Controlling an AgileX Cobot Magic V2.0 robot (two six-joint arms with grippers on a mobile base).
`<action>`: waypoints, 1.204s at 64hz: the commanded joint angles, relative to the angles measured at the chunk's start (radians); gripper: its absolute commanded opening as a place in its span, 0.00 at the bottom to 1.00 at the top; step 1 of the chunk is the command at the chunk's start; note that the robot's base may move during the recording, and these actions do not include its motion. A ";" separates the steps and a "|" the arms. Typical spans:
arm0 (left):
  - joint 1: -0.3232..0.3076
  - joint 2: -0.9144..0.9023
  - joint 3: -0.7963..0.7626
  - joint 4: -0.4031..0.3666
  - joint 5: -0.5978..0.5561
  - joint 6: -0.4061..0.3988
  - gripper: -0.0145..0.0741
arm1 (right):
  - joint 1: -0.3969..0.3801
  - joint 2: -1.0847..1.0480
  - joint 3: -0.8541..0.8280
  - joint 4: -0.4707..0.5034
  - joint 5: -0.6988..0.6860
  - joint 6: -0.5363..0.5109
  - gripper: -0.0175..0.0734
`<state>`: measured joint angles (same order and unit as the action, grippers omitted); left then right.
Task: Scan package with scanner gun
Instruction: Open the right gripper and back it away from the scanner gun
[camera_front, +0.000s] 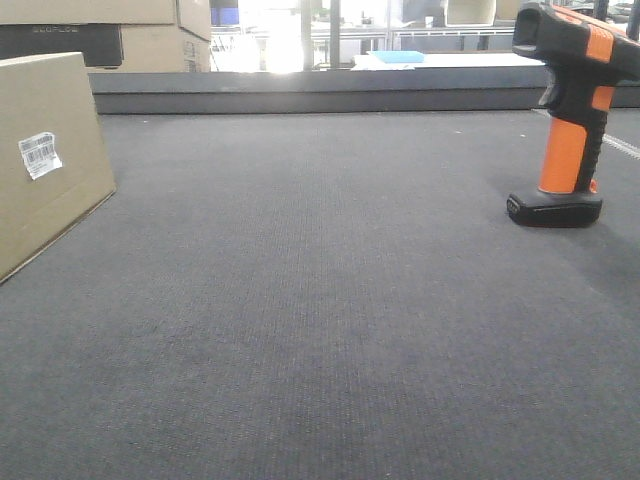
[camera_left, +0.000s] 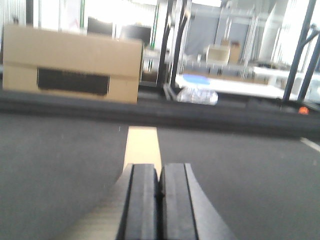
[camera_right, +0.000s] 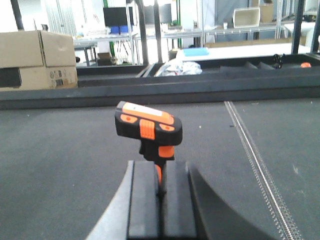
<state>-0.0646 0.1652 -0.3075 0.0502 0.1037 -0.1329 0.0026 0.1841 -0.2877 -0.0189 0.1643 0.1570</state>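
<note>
Lying across the scene, dark grey carpeted surface (camera_front: 320, 330); running beside it at right, metal track (camera_right: 255, 155); sitting beyond the far raised edge, large cardboard cartons (camera_right: 37, 60) with a black panel (camera_left: 73, 81); resting on a white table (camera_left: 235, 86), blue flat item (camera_right: 196, 51) and crumpled clear plastic (camera_left: 197, 95).

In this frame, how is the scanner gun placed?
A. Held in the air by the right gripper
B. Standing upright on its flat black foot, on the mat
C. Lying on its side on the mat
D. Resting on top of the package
B: in the front view the scanner gun stands upright on its black foot on the dark mat, far to the right of the package, and no gripper touches it.
</note>
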 joint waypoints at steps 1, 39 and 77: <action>0.002 -0.046 0.000 -0.002 -0.018 -0.009 0.04 | -0.002 -0.011 0.001 0.002 -0.011 0.001 0.01; 0.002 -0.080 0.000 -0.002 -0.021 -0.009 0.04 | -0.002 -0.011 0.001 0.002 -0.011 0.001 0.01; 0.002 -0.080 0.000 -0.002 -0.021 -0.009 0.04 | -0.026 -0.184 0.288 0.079 -0.157 -0.198 0.01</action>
<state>-0.0646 0.0903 -0.3075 0.0502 0.0998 -0.1329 -0.0082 0.0038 0.0000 0.0526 0.0442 -0.0303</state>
